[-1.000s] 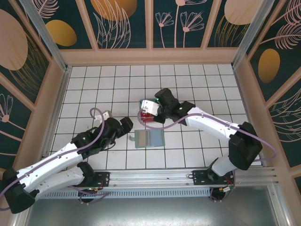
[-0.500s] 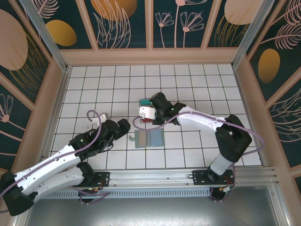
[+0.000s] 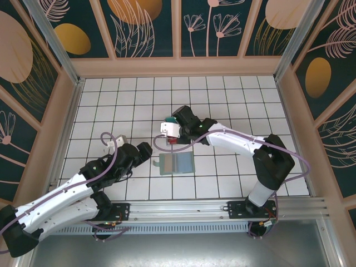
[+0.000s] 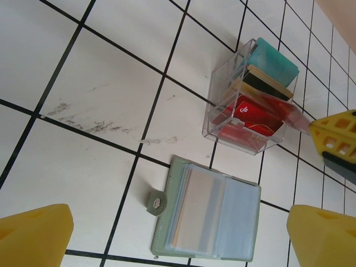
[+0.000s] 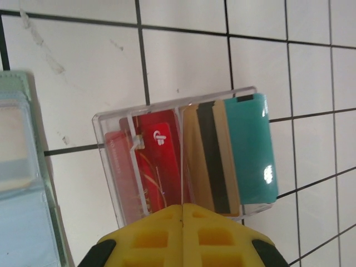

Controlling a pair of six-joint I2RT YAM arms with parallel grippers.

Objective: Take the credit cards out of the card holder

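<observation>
The grey-green card holder lies open on the tiles, its clear sleeves up and a tan credit card showing through them. My left gripper hovers open above it, one yellow finger on each side, holding nothing. Just beyond the holder, my right gripper is shut on a red credit card. That card slants down into the clear tray. In the right wrist view the held card is edge-on, running from the shut right gripper into the tray.
The clear tray holds a red card, a tan card with a dark stripe and a teal card. The holder's snap tab sticks out on its left. Wooden walls enclose the tiled floor.
My right gripper has shifted left and lower over the tray with the red card. My left arm has drawn back slightly toward the lower left. The card holder has not moved.
</observation>
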